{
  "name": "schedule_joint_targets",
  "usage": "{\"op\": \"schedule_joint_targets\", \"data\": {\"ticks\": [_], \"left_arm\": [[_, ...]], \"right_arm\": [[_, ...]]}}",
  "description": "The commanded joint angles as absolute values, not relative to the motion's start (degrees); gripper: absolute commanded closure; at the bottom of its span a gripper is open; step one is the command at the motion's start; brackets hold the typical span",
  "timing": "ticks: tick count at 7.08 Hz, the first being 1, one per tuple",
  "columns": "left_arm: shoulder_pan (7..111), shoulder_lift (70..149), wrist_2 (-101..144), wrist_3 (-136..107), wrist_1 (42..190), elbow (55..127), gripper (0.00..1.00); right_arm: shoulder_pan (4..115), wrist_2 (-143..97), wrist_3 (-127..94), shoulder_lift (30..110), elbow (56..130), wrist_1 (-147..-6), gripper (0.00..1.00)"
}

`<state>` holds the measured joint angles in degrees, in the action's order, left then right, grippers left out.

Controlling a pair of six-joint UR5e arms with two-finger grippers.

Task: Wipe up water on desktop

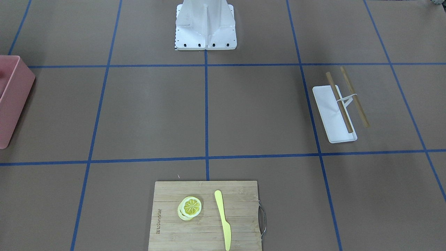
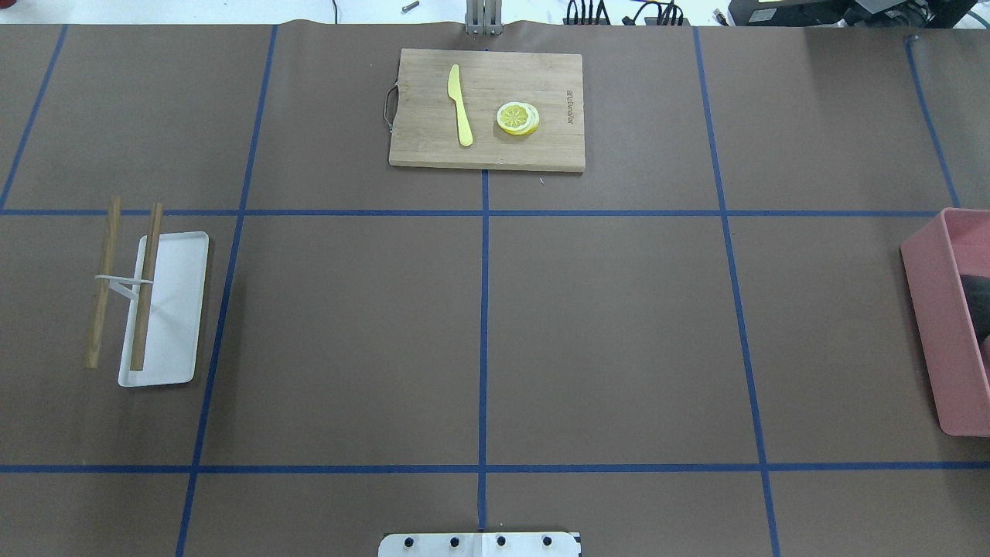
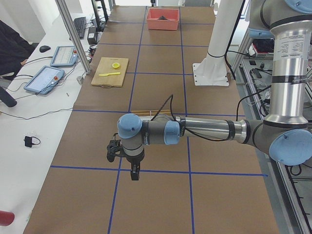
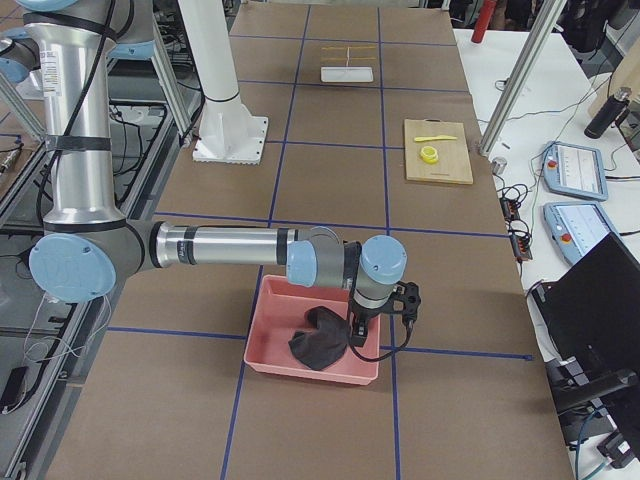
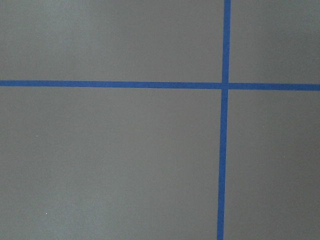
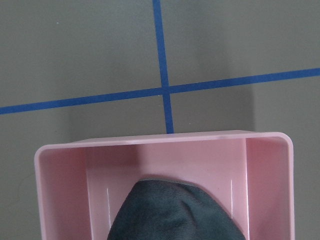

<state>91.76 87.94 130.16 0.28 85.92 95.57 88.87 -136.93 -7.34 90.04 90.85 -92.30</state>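
Over cloth (image 4: 318, 347) in pink bin (image 4: 300, 370), right end effector (image 4: 352, 332), left end effector (image 3: 134, 174) above desktop (image 3: 161, 204), cannot tell either's spread.

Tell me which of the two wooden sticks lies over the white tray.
The stick nearer the table's centre; it overlaps the white tray. The other stick is held up above the brown desktop, beside the tray.

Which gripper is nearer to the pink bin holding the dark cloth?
Right. The right gripper hangs over the pink bin; the left gripper is over the desktop, far away.
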Motion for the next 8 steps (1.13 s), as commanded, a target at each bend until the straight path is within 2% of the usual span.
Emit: {"op": "schedule_joint_targets", "data": {"ticks": [1, 8], "left_arm": [[91.76, 88.07, 130.17, 0.26, 85.96, 95.62, 0.02], [91.76, 88.07, 130.17, 0.26, 85.78, 95.54, 0.02]], "right_arm": [[90.87, -137.46, -7.47, 91.05, 89.65, -88.09, 0.00], [90.88, -138.60, -7.21, 90.70, 89.74, -87.45, 0.00]]}}
